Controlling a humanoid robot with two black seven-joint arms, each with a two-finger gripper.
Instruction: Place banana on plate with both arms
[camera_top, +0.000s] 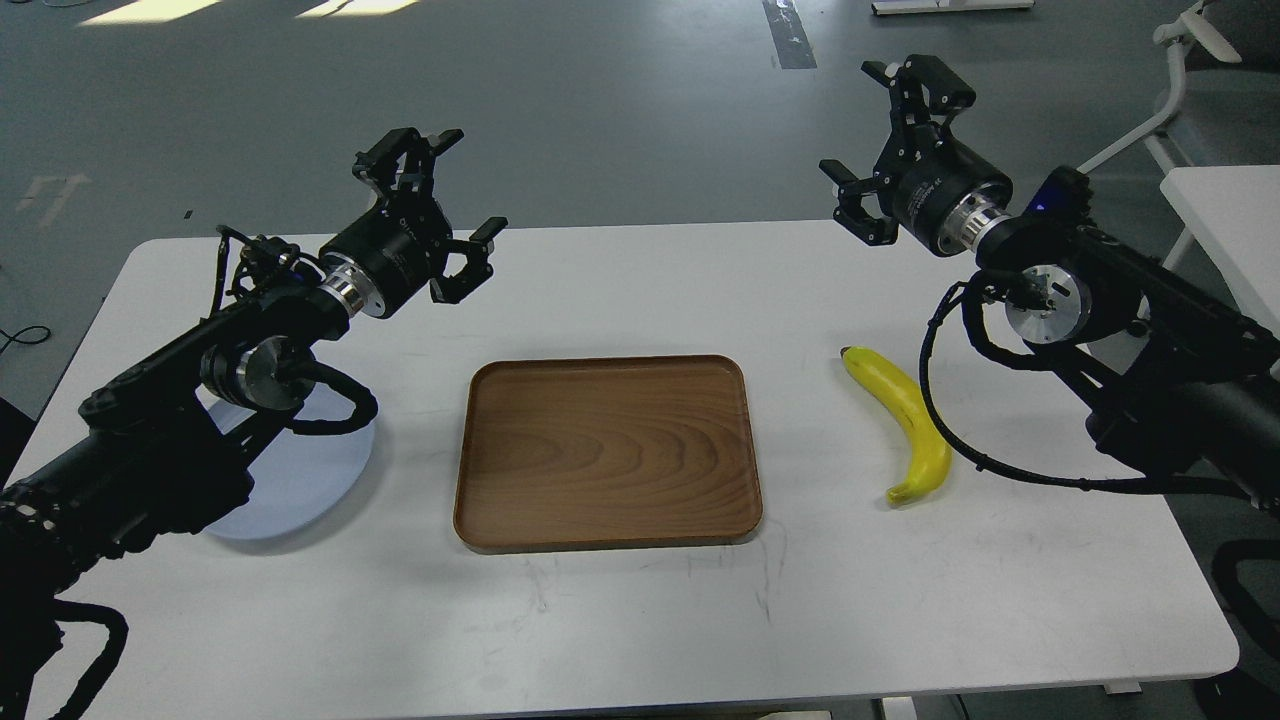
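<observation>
Well below right pincer (893, 140): banana (905, 420).

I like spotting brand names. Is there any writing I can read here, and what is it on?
Left end effector: small white print on its body, too blurred to read.
Right end effector: small white print on its body, too blurred to read.
Banana, tray, plate, table: no writing.

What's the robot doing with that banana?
Nothing yet. The banana lies on the white table, right of the empty wooden tray. The pale blue plate sits on the far left, partly hidden under the left arm. The left gripper and the right gripper hover open above the table, holding nothing. The banana is meant to end up on the plate.
</observation>
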